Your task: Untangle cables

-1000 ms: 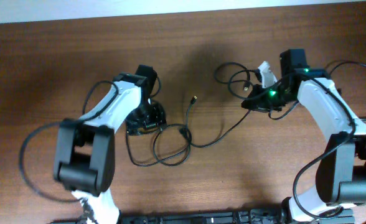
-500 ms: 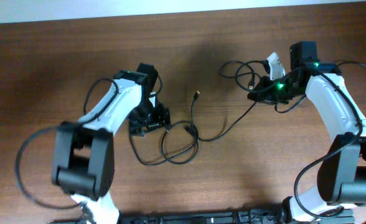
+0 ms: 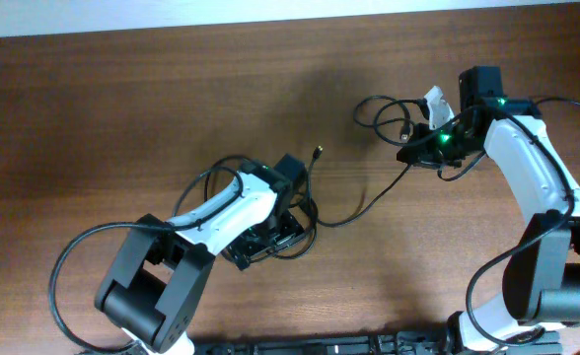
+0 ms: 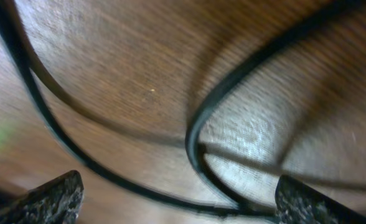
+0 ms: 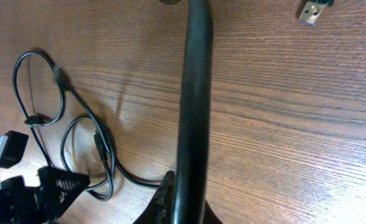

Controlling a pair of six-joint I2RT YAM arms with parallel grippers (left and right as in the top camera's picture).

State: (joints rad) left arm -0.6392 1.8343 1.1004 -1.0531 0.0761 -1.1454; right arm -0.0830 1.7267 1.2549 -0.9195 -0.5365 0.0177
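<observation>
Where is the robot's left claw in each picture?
Overhead: the left claw is low, left of centre, over the cable loops.
Left wrist: only its fingertips show, in the bottom corners, wide apart.
Right wrist: it sits in the bottom left corner.
Shared landmark: the black cable loops beside it.

Both arms look alike to me: the left arm (image 3: pixel 226 205) and the right arm (image 3: pixel 525 168) have smooth white shells on the long links and chunky black joint housings toward six o'clock. A thin black wire (image 3: pixel 68 271) bows out at the left arm's nine o'clock side. A green light (image 3: pixel 446 138) glows by the black right end effector (image 3: pixel 413 150). The left end effector (image 3: pixel 270 239) is black too, its fingertips (image 4: pixel 49 199) rough and grainy.
</observation>
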